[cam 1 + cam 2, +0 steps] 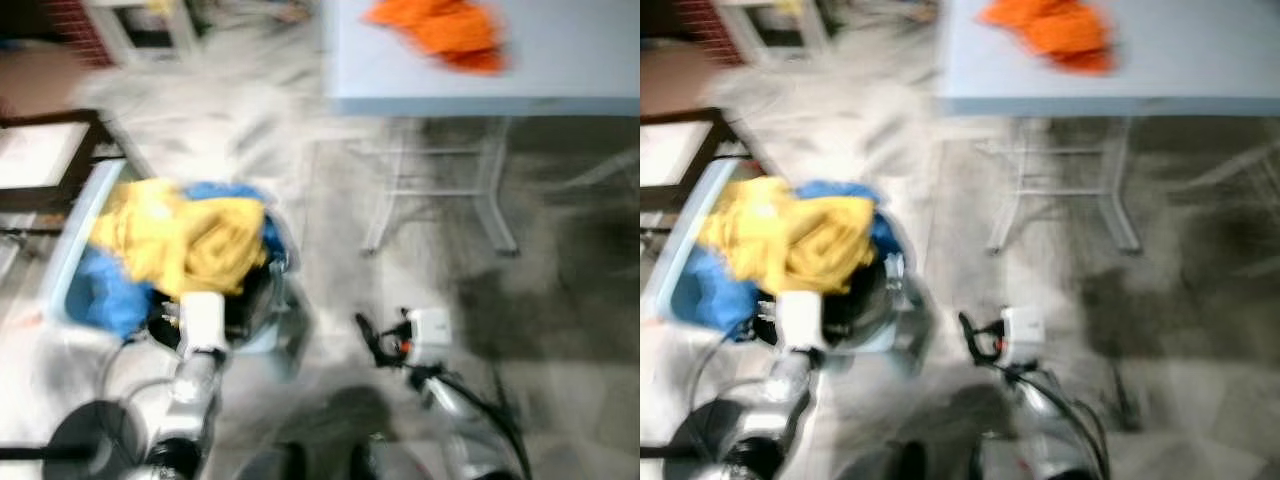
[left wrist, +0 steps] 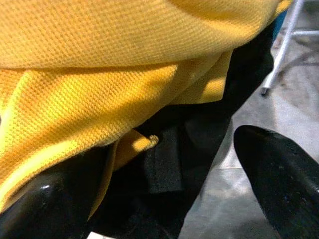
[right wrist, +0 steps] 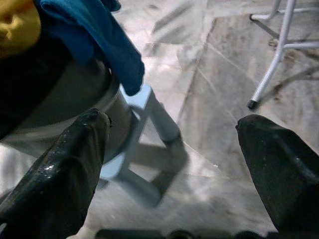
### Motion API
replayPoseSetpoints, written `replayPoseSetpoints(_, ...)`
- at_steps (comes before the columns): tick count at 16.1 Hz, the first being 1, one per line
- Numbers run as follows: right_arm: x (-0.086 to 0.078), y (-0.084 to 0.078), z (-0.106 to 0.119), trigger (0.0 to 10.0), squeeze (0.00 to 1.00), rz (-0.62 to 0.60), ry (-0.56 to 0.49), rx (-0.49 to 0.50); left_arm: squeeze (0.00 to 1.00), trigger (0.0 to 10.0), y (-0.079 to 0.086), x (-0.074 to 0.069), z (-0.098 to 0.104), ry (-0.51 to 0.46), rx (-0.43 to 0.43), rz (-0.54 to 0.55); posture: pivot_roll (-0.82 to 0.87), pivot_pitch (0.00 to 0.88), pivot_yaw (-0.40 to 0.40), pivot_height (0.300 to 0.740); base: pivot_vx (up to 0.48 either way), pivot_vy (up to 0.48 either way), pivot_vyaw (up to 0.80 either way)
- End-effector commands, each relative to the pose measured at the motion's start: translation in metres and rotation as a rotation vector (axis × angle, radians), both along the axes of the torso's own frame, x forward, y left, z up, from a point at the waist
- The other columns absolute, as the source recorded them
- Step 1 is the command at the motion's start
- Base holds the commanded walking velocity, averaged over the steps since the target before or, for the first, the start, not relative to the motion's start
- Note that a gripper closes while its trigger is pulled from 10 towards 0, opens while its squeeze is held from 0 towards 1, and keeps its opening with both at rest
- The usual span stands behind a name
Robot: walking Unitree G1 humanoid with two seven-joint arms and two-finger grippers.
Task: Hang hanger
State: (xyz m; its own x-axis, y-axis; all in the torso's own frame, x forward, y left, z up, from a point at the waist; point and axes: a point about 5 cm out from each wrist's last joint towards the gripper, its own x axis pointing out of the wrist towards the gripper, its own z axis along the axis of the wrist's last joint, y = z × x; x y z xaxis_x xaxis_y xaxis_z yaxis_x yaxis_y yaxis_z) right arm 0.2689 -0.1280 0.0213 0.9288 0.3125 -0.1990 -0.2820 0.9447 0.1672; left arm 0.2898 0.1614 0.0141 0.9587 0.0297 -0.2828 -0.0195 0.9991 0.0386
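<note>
Head views (motion-blurred). The left arm reaches forward and down, its left hand (image 1: 205,325) at the near edge of a light blue laundry basket (image 1: 75,235) heaped with yellow cloth (image 1: 185,240) and blue cloth (image 1: 105,295). In the left wrist view the two black fingers (image 2: 279,174) stand spread apart, close against the yellow knit fabric and a black garment (image 2: 199,129) beneath it; nothing is seen gripped between them. The right arm is held low beside the body, the right hand (image 1: 385,340) above the floor just right of the basket. In the right wrist view its fingers (image 3: 60,174) are likewise parted and empty, with the basket's pale blue foot (image 3: 144,124) and the overhanging blue cloth ahead. No hanger can be made out in the blur.

Surroundings. A grey marbled tile floor (image 1: 560,300) extends ahead. A pale blue worktop (image 1: 560,70) on white metal legs (image 1: 495,190) stands beyond, carrying orange cloth (image 1: 445,30). A dark wooden frame (image 1: 70,155) lies at far left.
</note>
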Motion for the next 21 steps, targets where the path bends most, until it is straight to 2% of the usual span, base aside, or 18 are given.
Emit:
replayPoseSetpoints(1, -0.004, -0.003, -0.004, 10.0, 0.0, -0.012, 0.022, 0.004, 0.0, 10.0, -0.001, 0.0, 0.006, -0.053, 0.014, -0.048, -0.04, 0.204, 0.005, 0.74, 0.0, 0.0, 0.68)
replayPoseSetpoints(2, -0.004, -0.003, -0.004, 10.0, 0.0, -0.013, 0.021, 0.002, 0.0, 10.0, -0.005, 0.001, 0.011, -0.077, 0.041, -0.085, -0.04, 0.204, 0.005, 0.74, 0.0, 0.0, 0.57)
replayPoseSetpoints(6, -0.005, -0.002, -0.006, 10.0, 0.0, -0.012, 0.026, -0.005, 0.0, 10.0, -0.025, 0.005, 0.024, -0.16, 0.063, -0.223, -0.04, 0.207, 0.007, 0.74, 0.0, 0.0, 0.35)
replayPoseSetpoints(7, -0.006, -0.002, -0.007, 10.0, 0.0, -0.016, 0.029, -0.009, 0.0, 10.0, -0.031, 0.005, 0.034, -0.217, 0.099, -0.284, -0.04, 0.209, 0.007, 0.74, 0.0, 0.0, 0.0)
replayPoseSetpoints(10, -0.006, -0.004, -0.007, 10.0, 0.0, -0.02, 0.031, -0.025, 0.0, 10.0, -0.038, 0.007, 0.047, -0.27, 0.102, -0.359, -0.04, 0.212, 0.004, 0.74, 0.0, 0.0, 0.0)
replayPoseSetpoints(11, -0.006, -0.005, -0.007, 10.0, 0.0, -0.02, 0.032, -0.028, 0.0, 10.0, -0.04, 0.006, 0.058, -0.317, 0.111, -0.392, -0.04, 0.214, 0.003, 0.74, 0.0, 0.0, 0.0)
replayPoseSetpoints(13, -0.006, -0.005, -0.007, 10.0, 0.0, -0.016, 0.031, -0.034, 0.0, 10.0, -0.041, 0.008, 0.075, -0.383, 0.104, -0.386, -0.03, 0.219, -0.001, 0.74, 0.0, 0.0, 0.0)
replayPoseSetpoints(14, -0.007, -0.006, -0.007, 10.0, 0.0, -0.011, 0.032, -0.038, 0.0, 10.0, -0.04, 0.011, 0.095, -0.455, 0.116, -0.363, -0.03, 0.223, -0.002, 0.74, 0.0, 0.0, 0.0)
replayPoseSetpoints(17, -0.007, -0.004, -0.009, 10.0, 0.0, -0.005, 0.038, -0.042, 0.0, 10.0, -0.036, 0.017, 0.119, -0.518, 0.122, -0.275, -0.03, 0.226, -0.004, 0.74, 0.0, 0.0, 0.0)
replayPoseSetpoints(19, -0.007, -0.001, -0.008, 10.0, 0.0, 0.0, 0.035, -0.04, 0.0, 10.0, -0.026, 0.029, 0.112, -0.431, 0.094, -0.206, -0.03, 0.228, -0.002, 0.74, 0.0, 0.0, 0.0)
replayPoseSetpoints(21, -0.008, 0.001, -0.008, 10.0, 0.0, 0.016, 0.032, -0.034, 0.0, 10.0, -0.025, 0.041, 0.099, -0.323, 0.02, -0.154, -0.03, 0.237, -0.002, 0.74, 0.0, 0.0, 0.0)
